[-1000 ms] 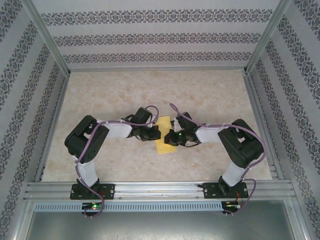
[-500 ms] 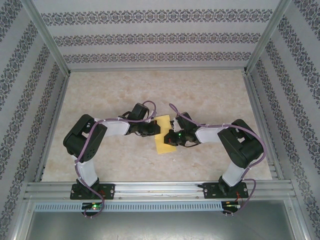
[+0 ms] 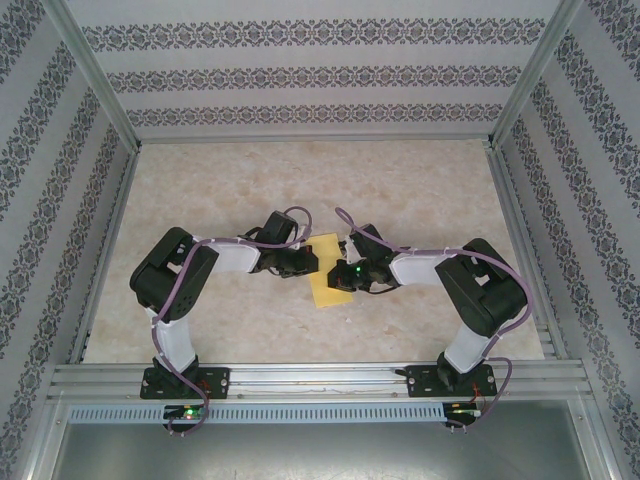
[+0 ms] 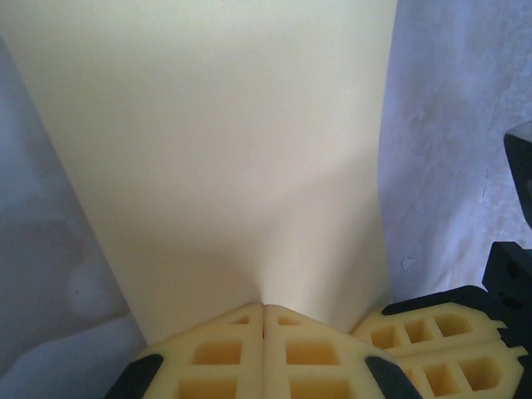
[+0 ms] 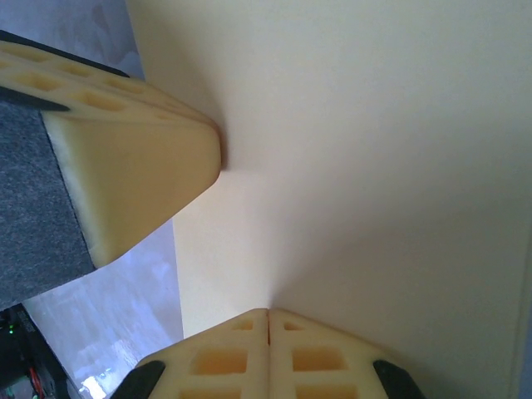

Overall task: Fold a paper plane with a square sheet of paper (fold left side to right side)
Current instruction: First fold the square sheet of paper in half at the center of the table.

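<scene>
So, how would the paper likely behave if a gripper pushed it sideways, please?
The paper looks thin and lies flat on the table, so it would probably slide easily. It is likely floppy: pushed at one edge, it may buckle. The shut left gripper and right gripper press on it, which should pin it.

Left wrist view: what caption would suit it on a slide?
Shut left gripper resting its tips on the yellow paper, the right gripper close beside it.

White arms (image 3: 234, 258) with black joints carry purple cables (image 3: 300, 212) and pale-yellow, grid-celled pincer fingers (image 4: 218, 353).
</scene>
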Robot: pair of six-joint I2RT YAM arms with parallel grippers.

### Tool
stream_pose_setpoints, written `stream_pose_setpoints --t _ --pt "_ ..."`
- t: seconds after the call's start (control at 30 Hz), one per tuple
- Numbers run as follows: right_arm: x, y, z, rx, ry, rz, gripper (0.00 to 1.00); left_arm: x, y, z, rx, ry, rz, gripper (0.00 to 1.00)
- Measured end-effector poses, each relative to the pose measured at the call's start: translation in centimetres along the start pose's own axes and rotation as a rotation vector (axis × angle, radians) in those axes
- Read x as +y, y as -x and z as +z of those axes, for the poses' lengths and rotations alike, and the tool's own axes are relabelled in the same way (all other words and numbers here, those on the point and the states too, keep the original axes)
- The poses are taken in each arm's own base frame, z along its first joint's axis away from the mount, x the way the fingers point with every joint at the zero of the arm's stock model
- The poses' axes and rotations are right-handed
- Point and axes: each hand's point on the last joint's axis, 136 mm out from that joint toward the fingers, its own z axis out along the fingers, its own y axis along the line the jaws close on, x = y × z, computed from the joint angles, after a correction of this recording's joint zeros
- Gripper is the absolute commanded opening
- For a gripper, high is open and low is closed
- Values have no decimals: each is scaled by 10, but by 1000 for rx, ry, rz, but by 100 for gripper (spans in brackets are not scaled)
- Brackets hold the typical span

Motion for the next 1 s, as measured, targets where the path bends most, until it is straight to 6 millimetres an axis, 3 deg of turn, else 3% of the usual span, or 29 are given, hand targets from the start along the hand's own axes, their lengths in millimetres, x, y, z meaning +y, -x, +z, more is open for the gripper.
stream_pose_setpoints --t 0.4,0.83,1.0 --pt "-1 3 0 -16 -10 -8 0 3 7 -1 -21 1 13 0" --pt "0 12 2 -50 -12 -22 0 21 61 -5 -98 31 0 0" --pt "0 15 2 -63 -12 -26 0 21 74 -2 -100 30 3 0"
